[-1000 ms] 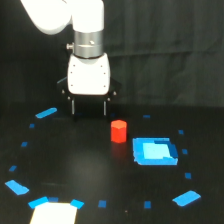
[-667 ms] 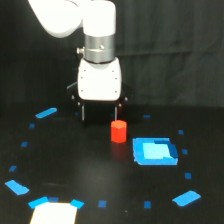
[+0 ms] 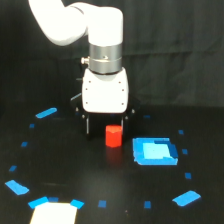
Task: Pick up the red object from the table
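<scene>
The red object (image 3: 113,136) is a small red-orange stubby block standing upright on the black table (image 3: 75,170), near the middle of the exterior view. My gripper (image 3: 107,131) hangs from the white arm directly over and just behind the block, low to the table. Its dark fingers (image 3: 88,126) are spread wider than the block, one on each side of it, and hold nothing. The block's upper edge is just below the underside of the white gripper body. I cannot tell whether the fingers touch the block.
A larger flat blue square (image 3: 155,151) lies just to the exterior view's right of the block. Blue tape marks (image 3: 46,113) ring the table. A white patch (image 3: 55,212) lies at the front left. A black curtain closes the back.
The arm has moved toward the exterior view's right and nearer the camera, and dropped lower. The gripper now stands over the red block instead of behind and left of it. The block has moved slightly toward the view's left and nearer the camera.
</scene>
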